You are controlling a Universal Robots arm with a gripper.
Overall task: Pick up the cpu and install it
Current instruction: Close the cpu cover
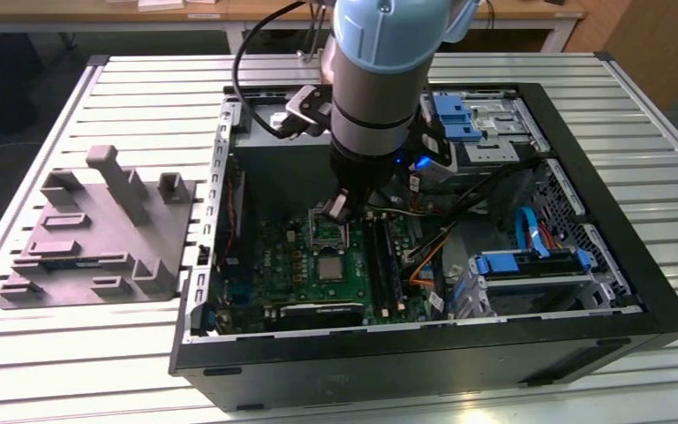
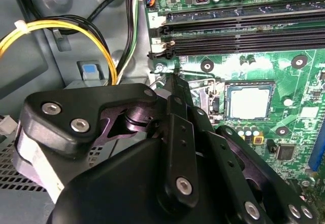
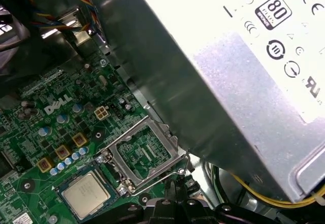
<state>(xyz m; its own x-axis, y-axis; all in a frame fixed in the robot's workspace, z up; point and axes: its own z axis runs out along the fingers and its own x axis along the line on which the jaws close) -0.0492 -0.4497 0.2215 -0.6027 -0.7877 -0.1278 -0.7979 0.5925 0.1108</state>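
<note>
cpu (image 3: 85, 194) is a flat silvery square w/ darker rim, seated in the socket mid-motherboard (image 2: 284, 76). Gripper (image 2: 175, 79) fingers pinched together, nothing held, tip at the retention lever just beside it.

Arm (image 1: 374, 79) upright, wrist down; pincer (image 2: 175, 76) fingertips closed together.

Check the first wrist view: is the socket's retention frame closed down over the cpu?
No. In the first wrist view the retention frame is swung open beside the cpu, whose silvery top lies fully uncovered in the socket.
</note>
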